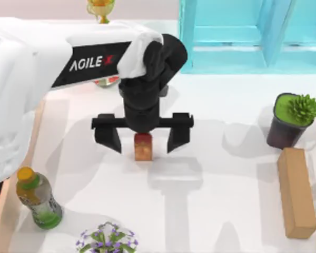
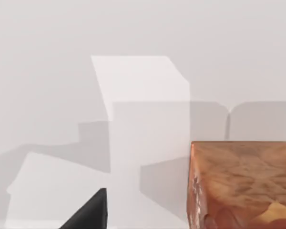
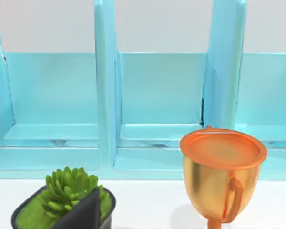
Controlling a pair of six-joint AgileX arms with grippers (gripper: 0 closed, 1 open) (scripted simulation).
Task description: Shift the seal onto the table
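The white table (image 1: 226, 174) runs wide and plain under the overhead camera, with a light blue shelf unit (image 1: 253, 31) along its far edge.

At the top view's left edge a salmon-orange tray (image 1: 1, 221) borders the table, and a bottle (image 1: 38, 197) with a yellow cap and green contents stands just beside it. Near the front edge sits a small bunch of purple flowers (image 1: 106, 238).

Left of centre, the left gripper (image 1: 142, 138) hangs over the seal (image 1: 143, 146), its fingers spread wide and flanking the block with clear gaps on both sides. The seal stands upright on the white surface, red top up; the left wrist view shows its tan-orange body (image 2: 243, 183) resting on the table beside a dark fingertip (image 2: 88, 212).

The seal looks already set down, so the release seems done. The next move probably calls for a straight lift, so neither finger clips the block and tips it. Bare table surrounds the seal on all sides.

Further right stand a potted succulent (image 1: 292, 118) and a long wooden block (image 1: 296, 192), well apart from the seal. In the right wrist view a golden cup (image 3: 223, 174) stands before the shelf; I cannot tell how the right gripper is set.
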